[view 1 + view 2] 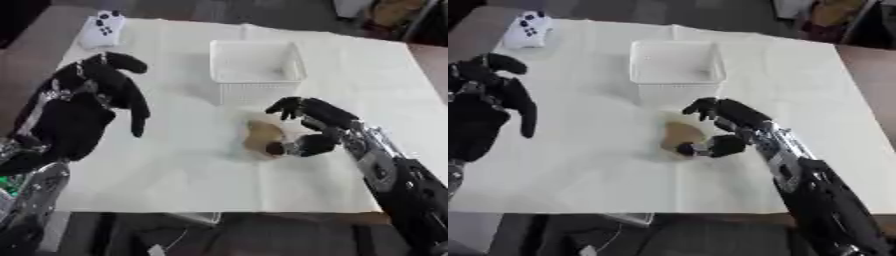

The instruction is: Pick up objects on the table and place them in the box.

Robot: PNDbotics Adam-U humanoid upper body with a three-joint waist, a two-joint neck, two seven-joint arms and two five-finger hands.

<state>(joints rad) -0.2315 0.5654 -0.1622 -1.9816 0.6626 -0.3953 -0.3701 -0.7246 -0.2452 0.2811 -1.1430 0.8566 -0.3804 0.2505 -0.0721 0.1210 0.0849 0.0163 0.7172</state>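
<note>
A brown, rounded object (260, 136) in what looks like clear wrapping lies on the white cloth just in front of the white basket (256, 70). My right hand (317, 127) sits right beside it on its right side, fingers arched over its top and thumb at its lower edge, curled around it. The object still rests on the cloth. The white basket looks empty from here. My left hand (83, 107) hangs above the left part of the table, fingers relaxed and pointing down, holding nothing.
A white remote-like device (103, 28) with dark buttons lies at the far left corner of the cloth. The table's front edge (219, 210) runs below my hands, with dark floor and cables beyond it.
</note>
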